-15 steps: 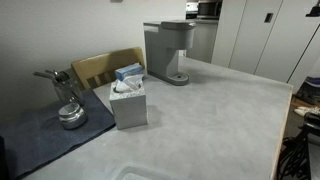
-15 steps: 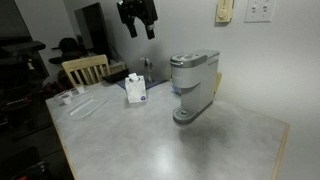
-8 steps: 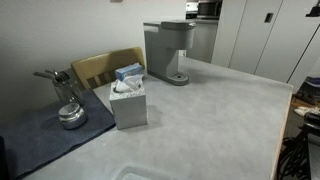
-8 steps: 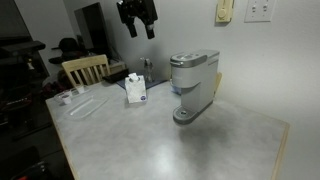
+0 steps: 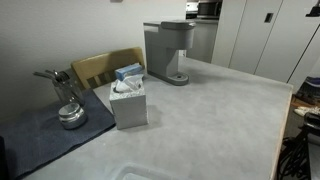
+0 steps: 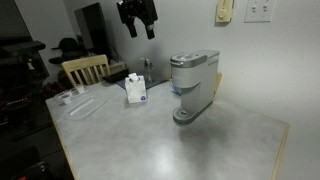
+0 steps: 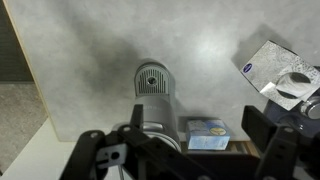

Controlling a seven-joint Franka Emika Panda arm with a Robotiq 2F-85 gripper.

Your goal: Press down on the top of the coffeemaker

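The coffeemaker (image 5: 167,50) is a tall grey box with a darker overhanging head and a round drip tray. It stands near the table's far edge and shows in both exterior views (image 6: 193,85). My gripper (image 6: 140,30) hangs high in the air, well above the table and off to the side of the machine. It is open and empty. In the wrist view I look straight down on the coffeemaker's top (image 7: 152,88), which lies far below between my spread fingers; the gripper (image 7: 176,138) touches nothing.
A grey tissue box (image 5: 130,103) stands mid-table and shows in the wrist view (image 7: 275,70). A small blue box (image 7: 207,133) lies beside the coffeemaker. A shiny metal gadget (image 5: 68,100) sits on a dark cloth (image 5: 40,140). A wooden chair (image 6: 85,68) stands behind.
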